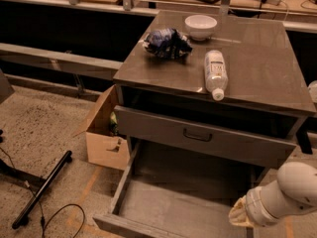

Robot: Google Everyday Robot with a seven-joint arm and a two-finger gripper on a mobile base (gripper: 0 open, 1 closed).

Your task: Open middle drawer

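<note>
Gripper [241, 214] sits at the cabinet's [257, 58] front right, low, on the end of the white arm [292, 190], just beside the right front corner of the middle drawer [173, 207]; open or closed cannot be told, and no hold on anything shows. The middle drawer looks pulled far out from the cabinet with its bare floor exposed, so the task is judged about done. Risk: more pull could run it off its runners or make it sag, and an arm swinging away could clip its right side wall. Above it the top drawer [163, 128] stands ajar, black bail handle [197, 135] facing front; it overhangs the space and could catch a rising arm. Left of the cabinet, an open cardboard box [104, 148] is close to the drawer's left side. Further left on the floor lie a black bar [42, 190] and a cable [59, 217], a snag risk for the base. On the cabinet top, a water bottle [215, 73] lies on its side and a jolt could roll it off; a crumpled bag [167, 42] and a white bowl [200, 26] sit behind.
</note>
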